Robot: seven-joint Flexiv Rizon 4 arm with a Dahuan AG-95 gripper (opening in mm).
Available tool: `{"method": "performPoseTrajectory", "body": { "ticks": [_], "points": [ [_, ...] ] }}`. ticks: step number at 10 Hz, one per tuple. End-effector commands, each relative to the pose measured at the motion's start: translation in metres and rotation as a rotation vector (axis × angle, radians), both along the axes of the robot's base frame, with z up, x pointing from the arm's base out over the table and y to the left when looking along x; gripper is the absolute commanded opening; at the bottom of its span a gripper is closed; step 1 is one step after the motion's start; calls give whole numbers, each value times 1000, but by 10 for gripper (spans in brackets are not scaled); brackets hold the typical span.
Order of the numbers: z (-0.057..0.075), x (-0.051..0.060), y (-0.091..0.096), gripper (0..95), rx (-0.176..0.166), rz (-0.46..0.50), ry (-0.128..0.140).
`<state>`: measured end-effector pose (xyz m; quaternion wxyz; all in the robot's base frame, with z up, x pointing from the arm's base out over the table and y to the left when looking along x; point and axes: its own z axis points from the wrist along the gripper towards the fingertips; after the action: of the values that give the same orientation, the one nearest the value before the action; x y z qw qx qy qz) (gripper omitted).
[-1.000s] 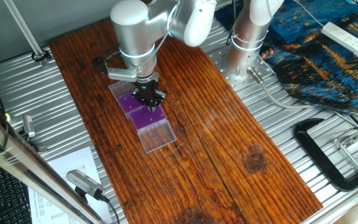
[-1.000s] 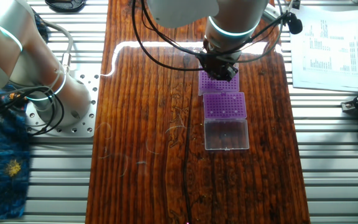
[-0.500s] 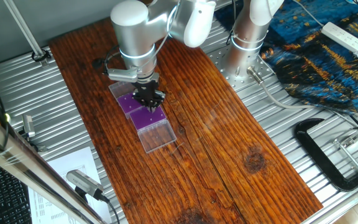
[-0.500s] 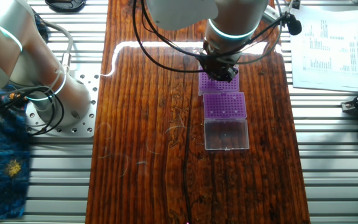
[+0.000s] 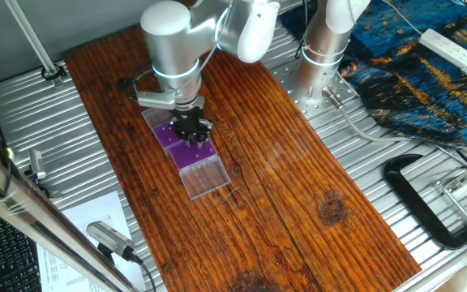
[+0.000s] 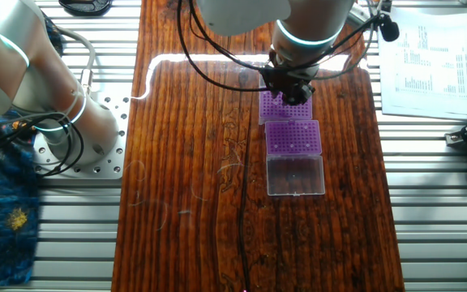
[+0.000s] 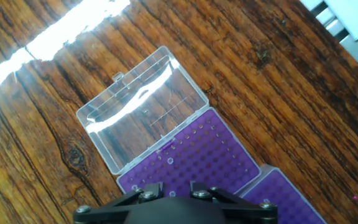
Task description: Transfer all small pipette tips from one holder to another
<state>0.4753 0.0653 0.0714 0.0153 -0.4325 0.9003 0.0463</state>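
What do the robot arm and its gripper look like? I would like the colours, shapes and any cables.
The arm is made of rounded silver-grey and white segments, with a glowing pale ring near its wrist. Black cables loop beside the wrist. The gripper is small and black; the hand view shows silver screws on its dark body.

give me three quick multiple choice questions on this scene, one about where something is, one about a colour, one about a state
1. Where is the gripper?
A. over the purple racks
B. over the printed sheet
C. beside the black clamp

2. What colour are the racks?
A. green
B. purple
C. orange

3. How is the clear lid?
A. shut over the rack
B. swung open, flat on the table
C. held by the gripper

Answers: 1 A, both fixed views show the hand above the racks on the wooden table. 2 B, the hole grids are purple in every view. 3 B, the hand view shows the lid lying open beside its rack.
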Motion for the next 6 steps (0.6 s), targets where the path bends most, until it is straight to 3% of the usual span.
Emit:
{"method": "performPoseTrajectory", "body": {
  "ticks": [1, 6],
  "points": [
    [5, 13, 1, 190, -26, 14, 4],
    [3, 49, -29, 190, -48, 88, 7]
  ]
}}
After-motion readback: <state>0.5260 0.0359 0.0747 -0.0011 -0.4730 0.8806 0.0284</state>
